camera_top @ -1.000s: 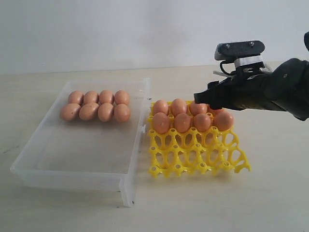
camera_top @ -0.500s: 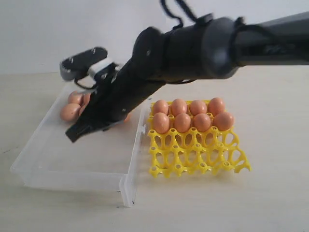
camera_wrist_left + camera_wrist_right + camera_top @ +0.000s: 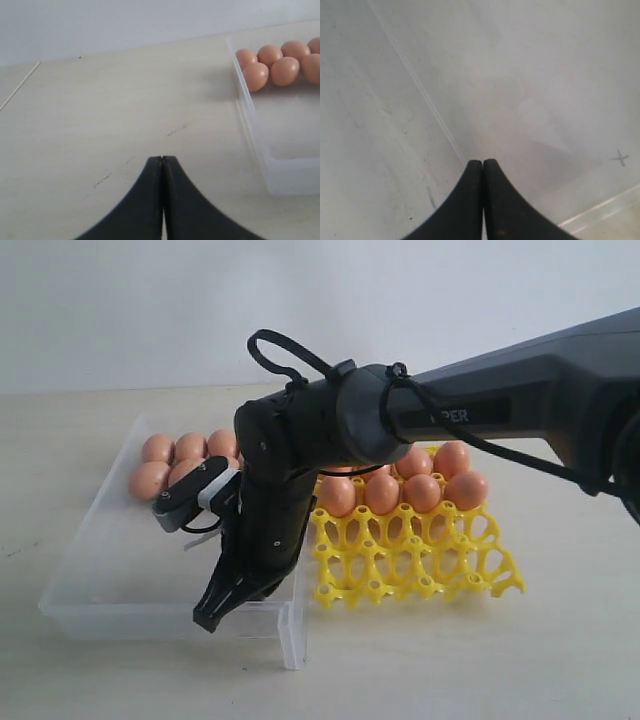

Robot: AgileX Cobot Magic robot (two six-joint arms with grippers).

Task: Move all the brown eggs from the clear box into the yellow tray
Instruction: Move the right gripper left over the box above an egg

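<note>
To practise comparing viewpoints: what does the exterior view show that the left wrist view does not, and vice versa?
Exterior only: the yellow tray holding brown eggs, and the right gripper down at the clear box. Left wrist only: the left gripper, shut, above bare table. Both: the clear box with its own brown eggs clustered at one end.

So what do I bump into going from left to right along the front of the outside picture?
clear box → right gripper → yellow tray. The brown eggs sit farther back and overlap these, so they are left out.
</note>
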